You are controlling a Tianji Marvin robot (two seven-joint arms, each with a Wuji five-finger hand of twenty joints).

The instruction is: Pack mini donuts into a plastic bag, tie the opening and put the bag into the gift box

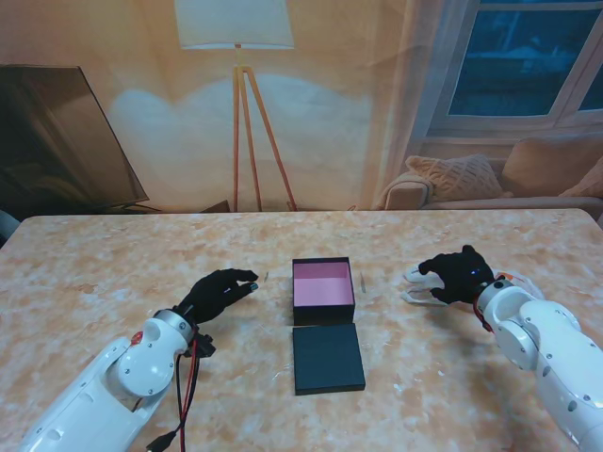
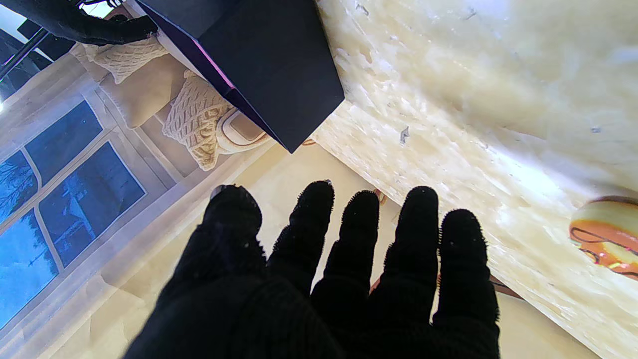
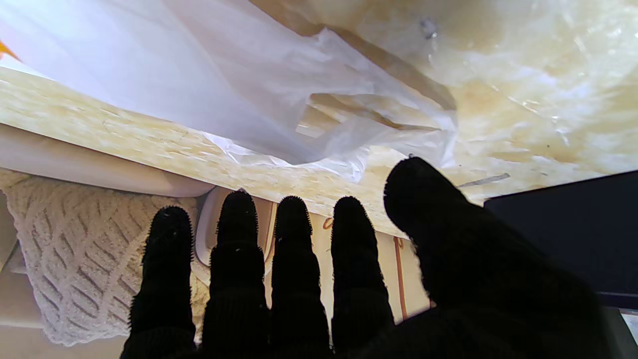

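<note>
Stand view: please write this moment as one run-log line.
left hand: open, over table | right hand: open, over plastic bag | gift box: open, empty | lid: nearer me

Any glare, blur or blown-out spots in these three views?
Stand view: soft warm light, sharp enough, though the plastic bag nearly vanishes against the pale table. Left wrist view: glare washes out the table near the donut, which is cropped and soft; strong wide-angle skew. Right wrist view: the bag is overexposed at one corner, and the black right hand loses all detail.

floor lamp (image 1: 236, 56) | window (image 1: 528, 56) | sofa cushions (image 1: 452, 174) | dark screen (image 1: 57, 141)
</note>
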